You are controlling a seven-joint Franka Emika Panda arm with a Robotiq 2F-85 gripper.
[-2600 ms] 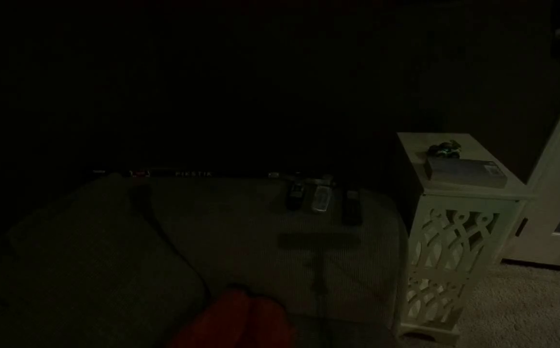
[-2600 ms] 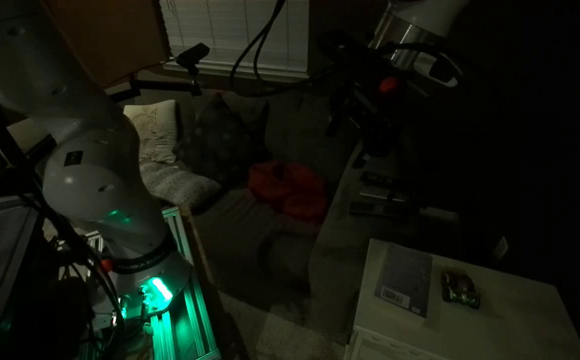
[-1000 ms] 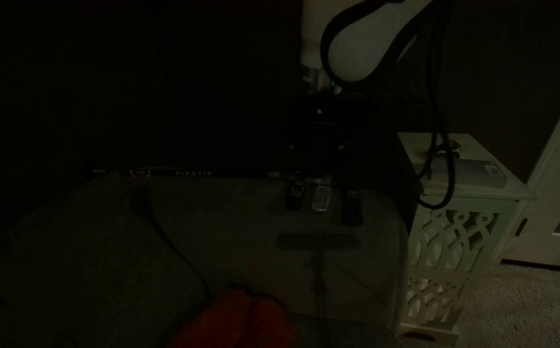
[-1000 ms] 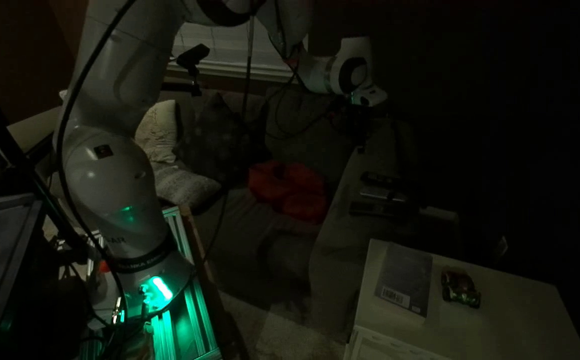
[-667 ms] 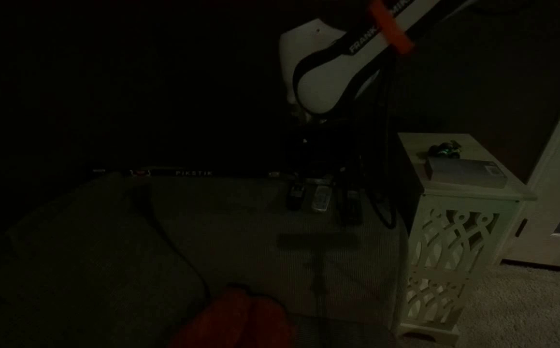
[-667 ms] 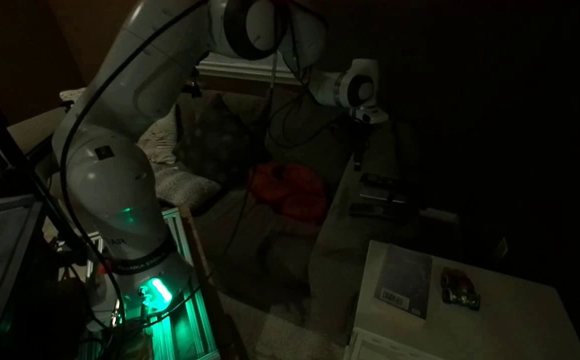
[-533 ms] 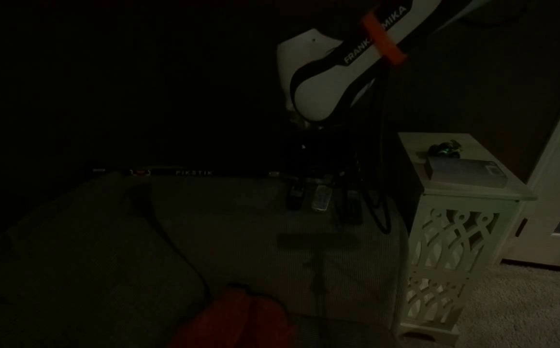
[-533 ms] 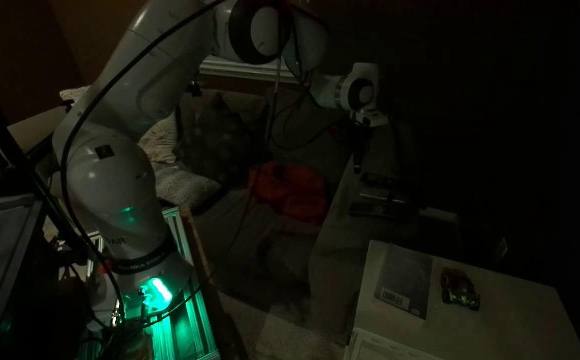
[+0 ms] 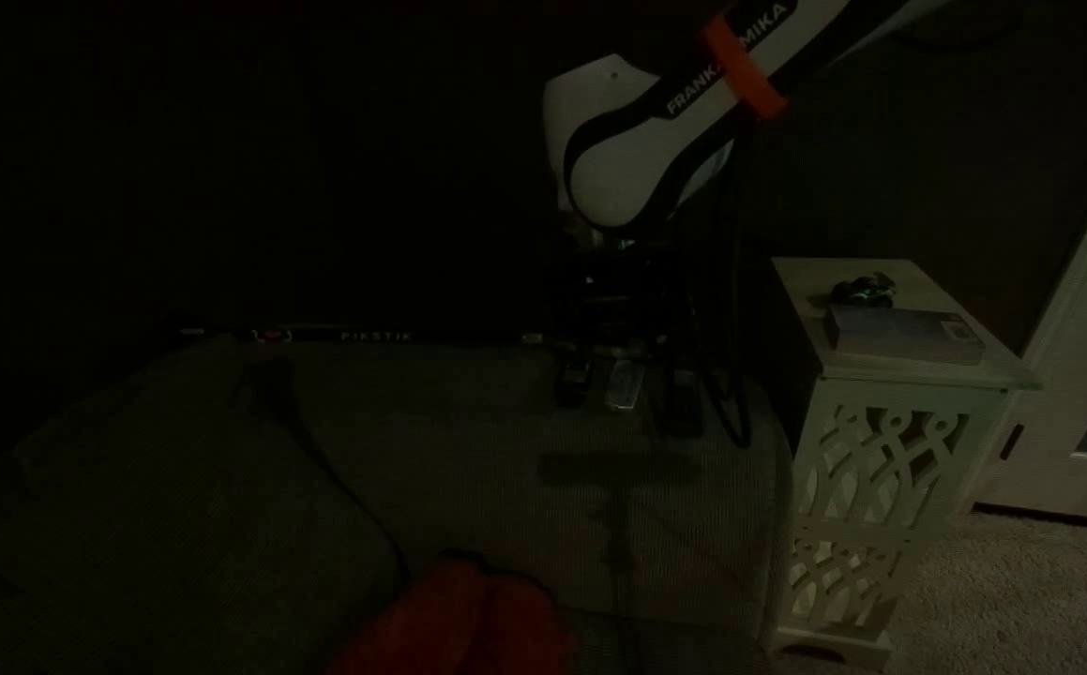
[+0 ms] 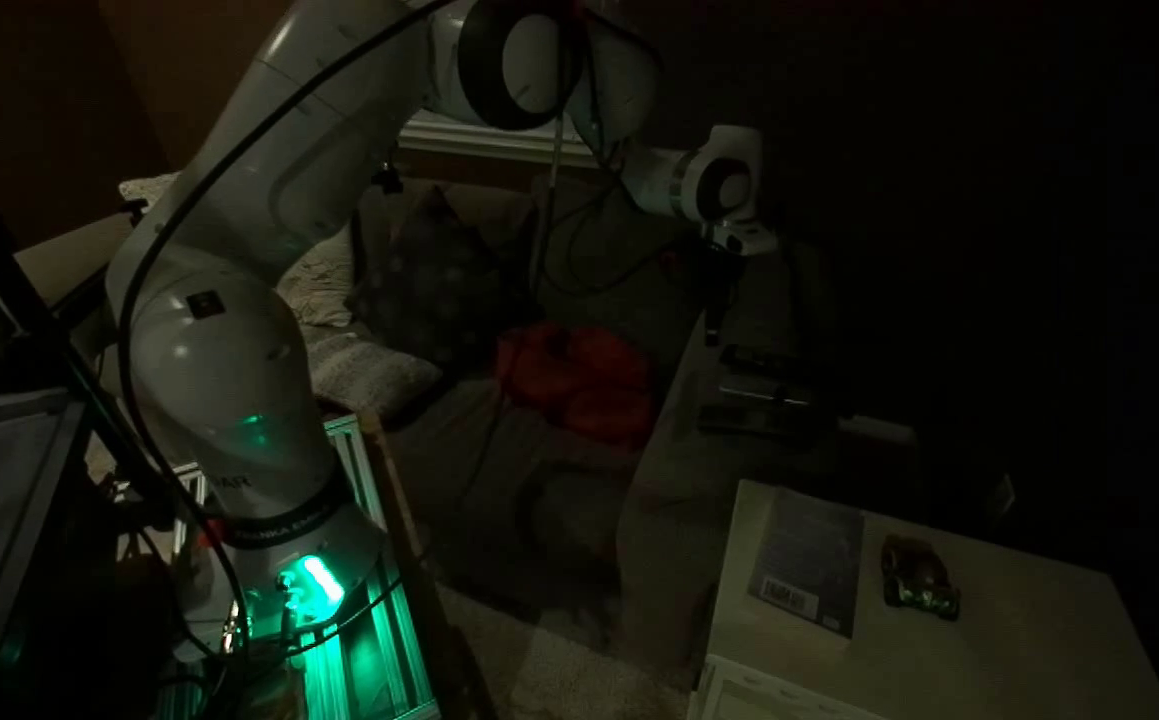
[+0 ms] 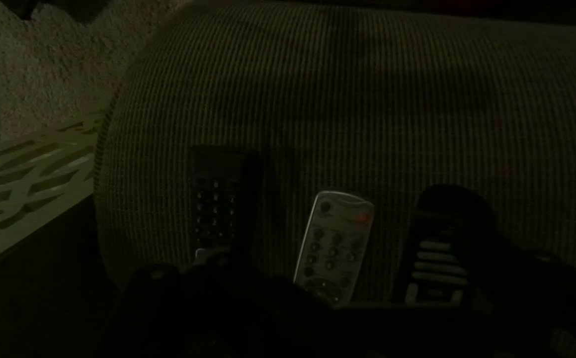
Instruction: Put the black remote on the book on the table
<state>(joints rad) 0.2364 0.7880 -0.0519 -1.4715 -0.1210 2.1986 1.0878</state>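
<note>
Three remotes lie on the dim ribbed sofa arm. One black remote (image 9: 683, 405) with number keys lies nearest the table; it shows at left in the wrist view (image 11: 215, 199). A second black remote (image 9: 573, 382) is at right in the wrist view (image 11: 434, 263). I cannot tell which is meant. A silver-grey remote (image 11: 337, 243) lies between them. My gripper (image 11: 355, 176) is open and empty above them, its dark fingers (image 10: 712, 335) spanning the silver one. The book (image 10: 809, 560) lies flat on the white table (image 10: 999, 650); both also show in an exterior view, book (image 9: 904, 336) and table (image 9: 890, 450).
A small toy car (image 10: 919, 577) stands beside the book. A black stick (image 9: 374, 336) lies along the sofa arm's far edge. An orange cloth (image 10: 579, 385) lies on the sofa seat. A cable (image 9: 738, 427) hangs from the arm near the table side. The scene is very dark.
My arm has swung in and lowered over the remotes, the gripper turning to point down. In the last half second it has barely moved. The remotes and book have not moved.
</note>
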